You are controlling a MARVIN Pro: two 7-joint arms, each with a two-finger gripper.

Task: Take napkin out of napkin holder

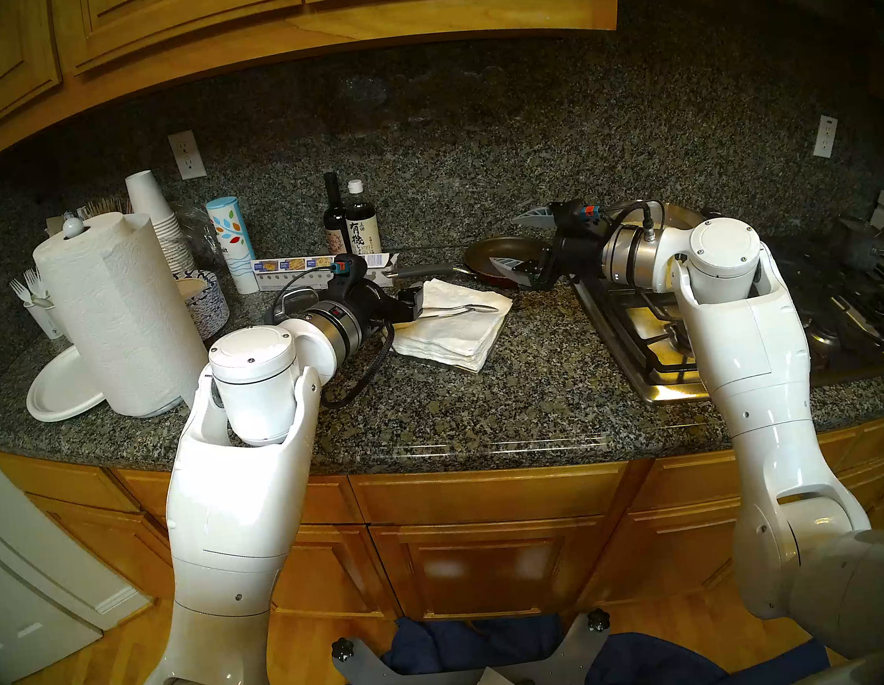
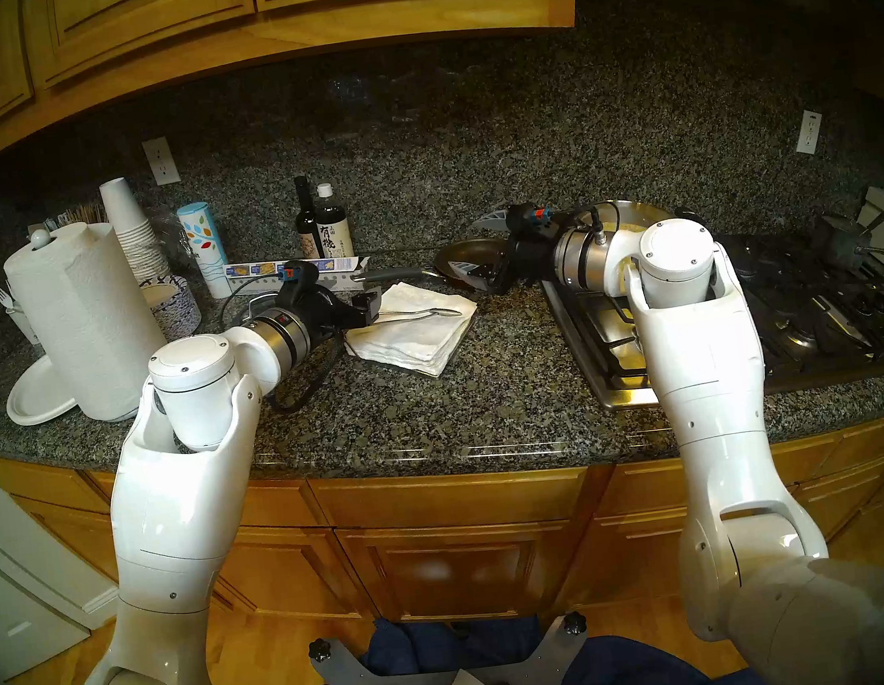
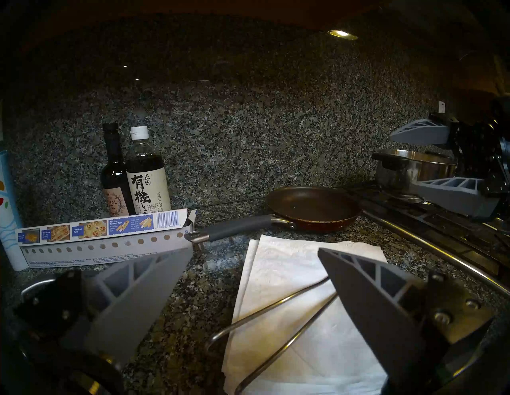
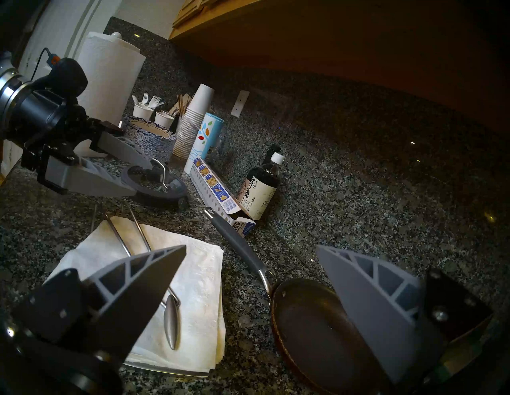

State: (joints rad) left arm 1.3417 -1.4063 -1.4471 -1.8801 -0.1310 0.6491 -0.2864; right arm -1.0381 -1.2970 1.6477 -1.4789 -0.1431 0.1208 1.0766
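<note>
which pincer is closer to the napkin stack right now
Left. The left pincer is open at the near-left edge of the napkin stack, one finger over the paper. The right pincer hangs open over the frying pan, beyond the stack's far corner.

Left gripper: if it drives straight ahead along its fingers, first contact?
Likely the stone wall behind the counter: the left gripper is open, well above the napkin stack's left edge, one finger already over it and the holder's wire arm. Beyond lies the frying pan. The fingers are high enough to clear both.
</note>
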